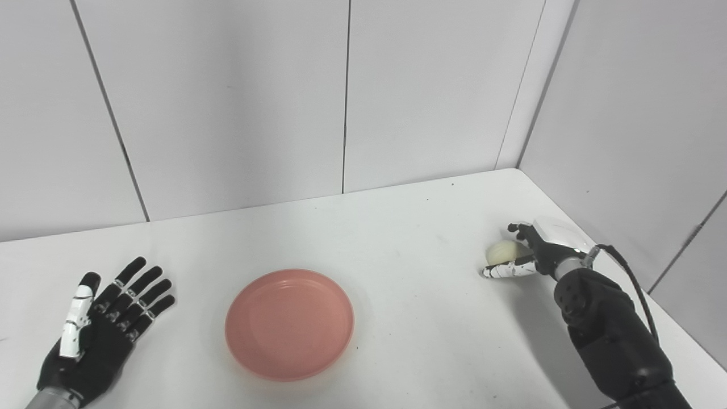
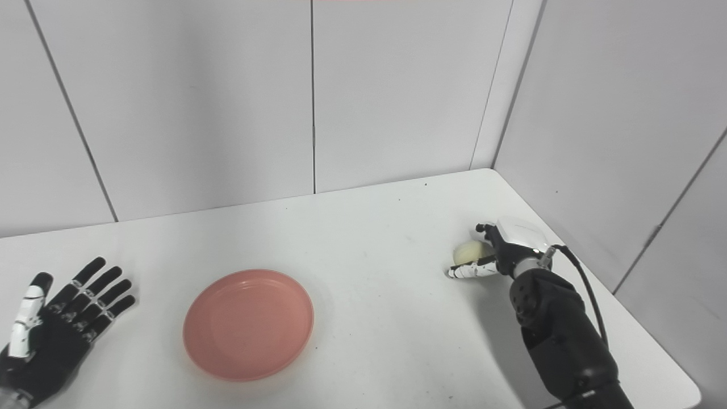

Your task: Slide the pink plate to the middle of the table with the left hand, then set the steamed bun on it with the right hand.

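Both head cameras look down and forward from the near side of the white worktop (image 1: 409,227), at close range, facing the grey panelled wall (image 1: 227,102) at the far edge. The two views share almost the whole scene, worktop, far wall and right side wall (image 2: 625,142). The right eye view sits slightly to the right, showing the worktop's near right corner.
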